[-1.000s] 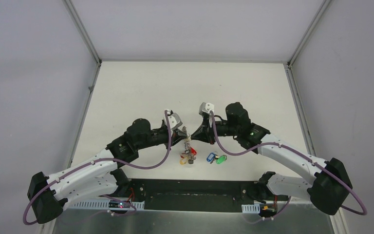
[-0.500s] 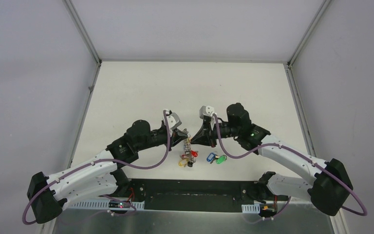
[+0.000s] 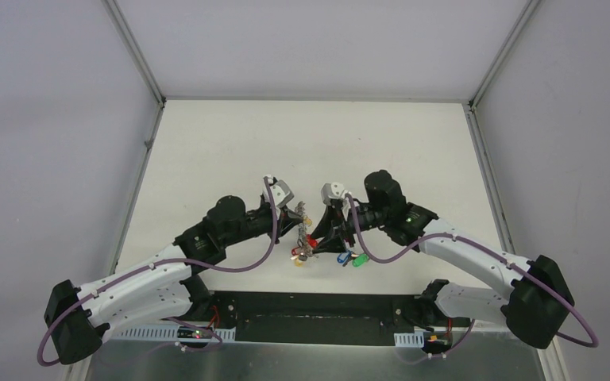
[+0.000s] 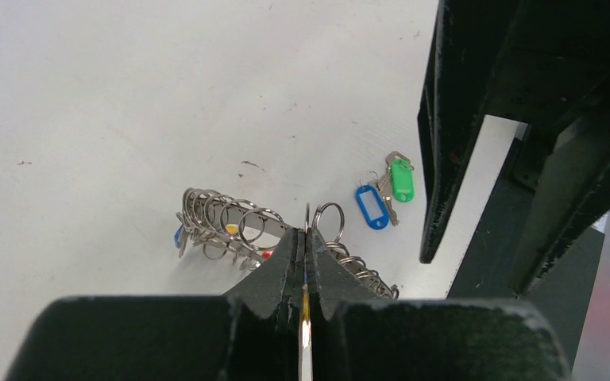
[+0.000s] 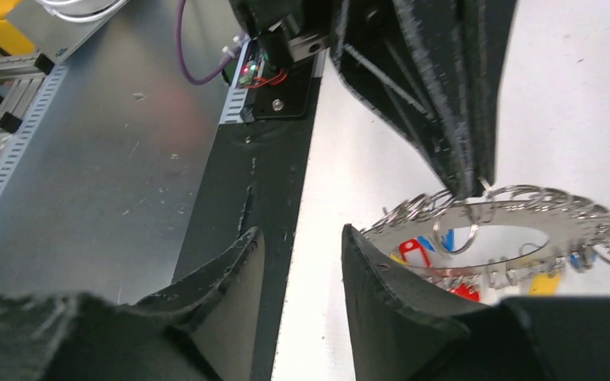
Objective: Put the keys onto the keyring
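The keyring [image 4: 230,226] is a big silvery ring strung with many small rings and coloured tags. It hangs tilted over the table, and my left gripper [image 4: 305,234] is shut on its band. The top view shows the keyring [image 3: 305,243] between the two arms. The keys lie loose on the table, one with a blue tag [image 4: 372,208] and one with a green tag [image 4: 402,180]; from above they lie just right of the ring [image 3: 351,259]. My right gripper [image 5: 300,232] is open and empty, close beside the keyring [image 5: 516,226], above the keys.
A black base plate [image 3: 310,305] runs along the table's near edge, with a grey metal surface and cable tray [image 5: 63,159] beyond it. Grey walls enclose the white table [image 3: 310,143] on three sides. Red and yellow tags hang from the ring.
My right gripper has opened and has dropped toward the near edge, beside the ring. The keyring has shifted slightly toward the far edge and tilted in the left gripper's hold.
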Motion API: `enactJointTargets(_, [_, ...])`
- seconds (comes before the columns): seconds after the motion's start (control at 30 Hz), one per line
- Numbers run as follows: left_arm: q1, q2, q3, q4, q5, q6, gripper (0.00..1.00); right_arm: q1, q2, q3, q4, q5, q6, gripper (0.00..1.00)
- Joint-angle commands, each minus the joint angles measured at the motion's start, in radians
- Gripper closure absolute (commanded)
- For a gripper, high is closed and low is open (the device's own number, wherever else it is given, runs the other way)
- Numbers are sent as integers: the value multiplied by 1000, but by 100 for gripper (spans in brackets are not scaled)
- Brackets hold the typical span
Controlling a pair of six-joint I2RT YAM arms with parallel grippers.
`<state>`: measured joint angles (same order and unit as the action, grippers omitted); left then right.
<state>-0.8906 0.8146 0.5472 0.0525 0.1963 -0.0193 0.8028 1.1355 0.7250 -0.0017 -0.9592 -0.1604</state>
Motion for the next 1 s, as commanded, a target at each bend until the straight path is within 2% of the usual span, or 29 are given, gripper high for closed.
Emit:
enactJointTargets(0.0, [-4, -36, -3, 89, -32, -26, 100, 10, -4, 49, -88, -80, -101, 55])
enactJointTargets(0.23, [-3, -75, -23, 90, 10, 55, 100, 10, -57, 49, -90, 36, -72, 52])
enactJointTargets(0.37, [-3, -117, -48, 114, 54, 140, 100, -5, -82, 23, -25, 144, 12, 46])
enactJointTargets(0.53, [-3, -171, -99, 192, 101, 220, 100, -52, -113, -30, 75, 215, 122, 43])
enactJointTargets(0.8, [-3, -222, -182, 380, 115, 208, 100, -160, -130, -97, 93, 312, 342, 43])
enactJointTargets(0.97, [-4, -225, -226, 479, 134, 200, 100, -185, -199, -162, 95, 366, 373, 41])
